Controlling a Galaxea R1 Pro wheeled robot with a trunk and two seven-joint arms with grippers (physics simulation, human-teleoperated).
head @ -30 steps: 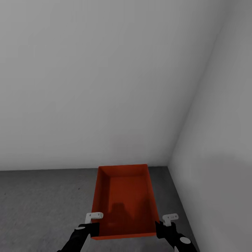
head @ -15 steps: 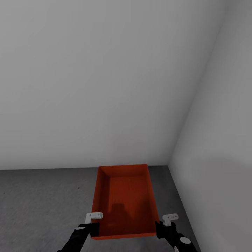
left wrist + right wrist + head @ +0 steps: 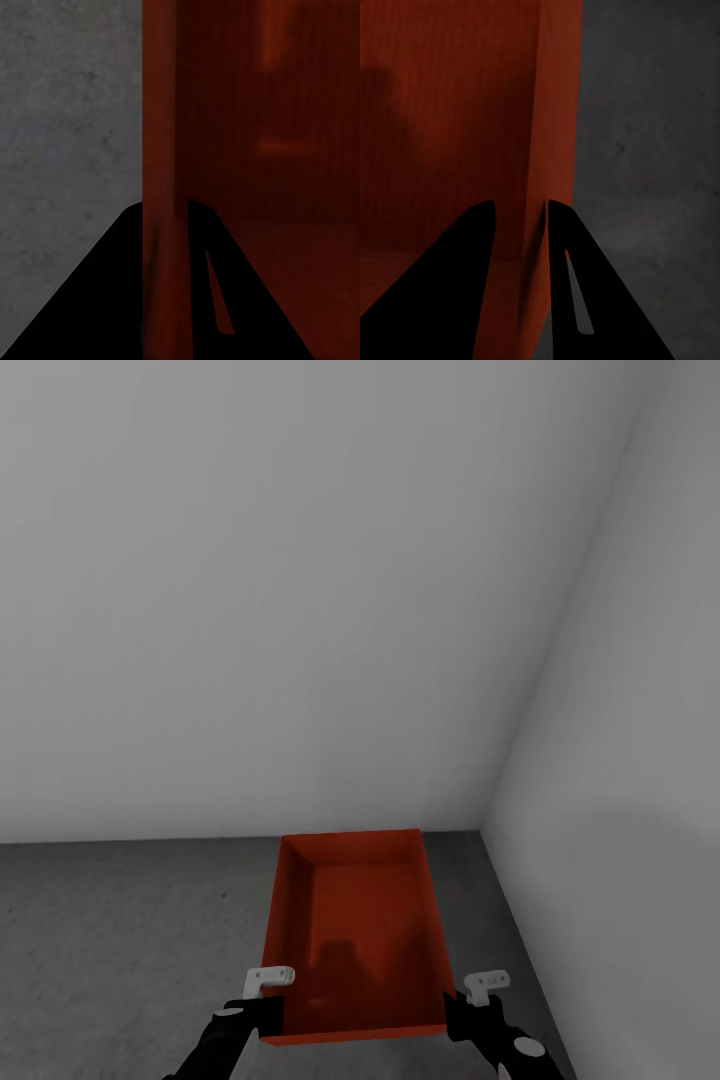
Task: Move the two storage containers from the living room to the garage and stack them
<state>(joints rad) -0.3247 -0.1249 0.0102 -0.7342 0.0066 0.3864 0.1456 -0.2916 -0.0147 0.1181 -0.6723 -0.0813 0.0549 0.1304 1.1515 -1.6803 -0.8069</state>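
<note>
Currently the orange-red storage container (image 3: 355,935) sits at 6 o'clock in the head view, over the dark grey concrete floor (image 3: 120,940), near the corner of two white walls (image 3: 300,580). Left pincer (image 3: 165,214) is closed onto its left side wall, one finger inside, one outside. Right pincer (image 3: 521,210) is likewise clamped across the right side wall. Container opening faces up.
</note>
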